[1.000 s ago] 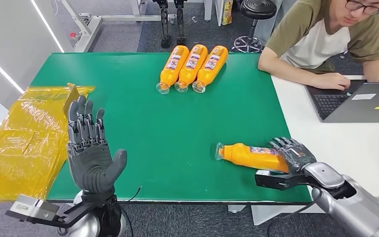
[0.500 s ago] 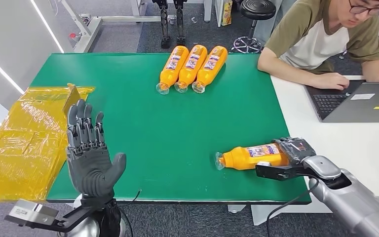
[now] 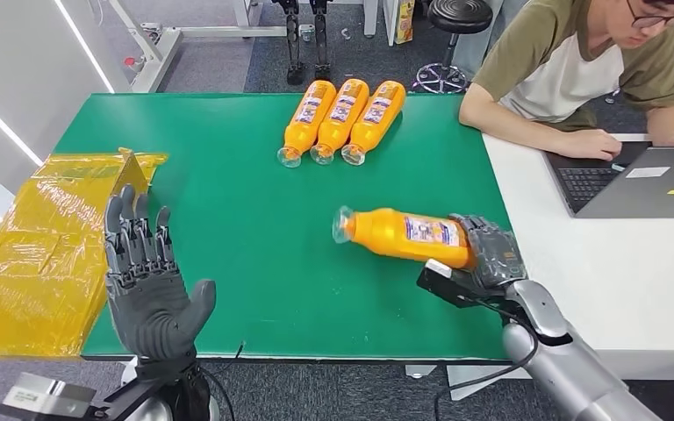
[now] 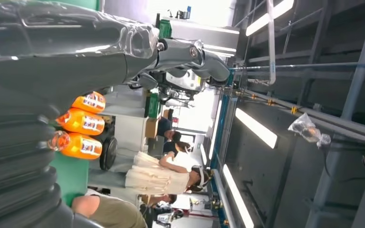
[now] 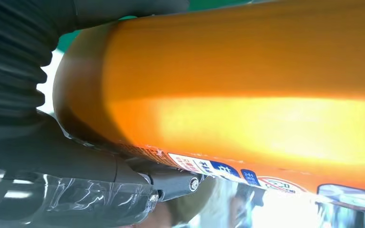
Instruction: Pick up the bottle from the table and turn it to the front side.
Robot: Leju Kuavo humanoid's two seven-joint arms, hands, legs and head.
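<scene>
Head view, right hand (image 3: 490, 254) gripping bottle (image 3: 401, 233), cap leftward

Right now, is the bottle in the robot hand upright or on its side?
On its side: the bottle lies roughly level, neck pointing left, base gripped by the right robot hand.

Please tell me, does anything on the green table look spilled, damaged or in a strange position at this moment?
Nothing looks spilled or damaged. The only bottle apart from the others is the orange bottle, which the right hand holds by its base, lying sideways, cap towards the left hand. The three bottles at the far edge lie neatly side by side.
</scene>
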